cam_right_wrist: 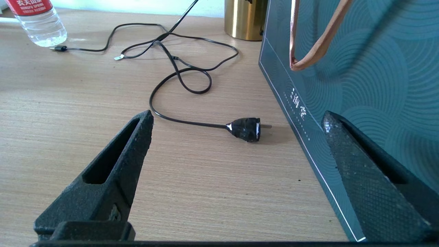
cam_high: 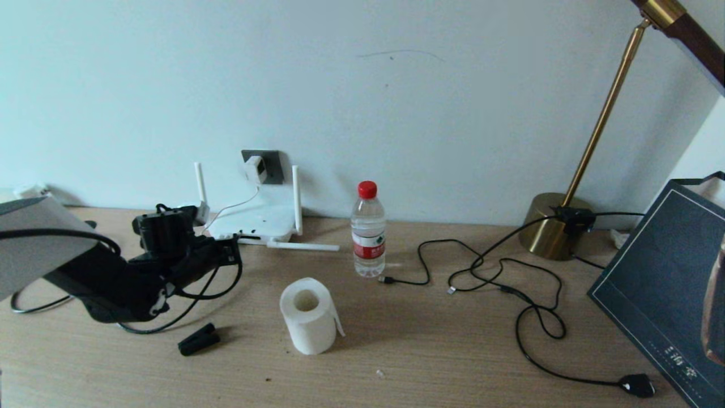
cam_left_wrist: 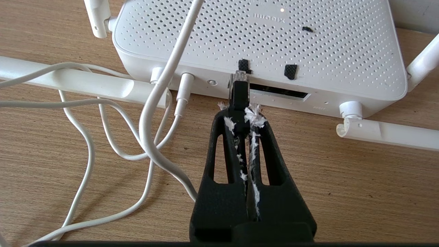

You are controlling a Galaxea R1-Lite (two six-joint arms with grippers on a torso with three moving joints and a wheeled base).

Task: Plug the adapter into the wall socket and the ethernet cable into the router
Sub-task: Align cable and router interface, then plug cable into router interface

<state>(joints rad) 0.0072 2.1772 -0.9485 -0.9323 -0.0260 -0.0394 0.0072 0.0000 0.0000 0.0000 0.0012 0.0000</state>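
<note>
The white router (cam_high: 257,222) lies flat against the wall, with the dark grey wall socket (cam_high: 273,161) above it. The white adapter (cam_high: 255,169) sits in that socket, and its thin white cord (cam_left_wrist: 151,113) runs down to the router's edge. My left gripper (cam_left_wrist: 240,115) is shut on the black plug of the ethernet cable (cam_left_wrist: 239,94). The plug's clear tip is at a port on the edge of the router (cam_left_wrist: 260,41); how deep it sits I cannot tell. In the head view the left gripper (cam_high: 231,251) is right at the router's near edge. My right gripper (cam_right_wrist: 237,115) hangs open above bare table.
A paper roll (cam_high: 308,314), a water bottle (cam_high: 368,229) and a black clip-like object (cam_high: 198,339) stand near the middle. Thin black cables (cam_high: 510,272) sprawl to the right, ending in a black power plug (cam_right_wrist: 245,129). A brass lamp base (cam_high: 552,226) and a dark teal bag (cam_high: 668,283) stand far right.
</note>
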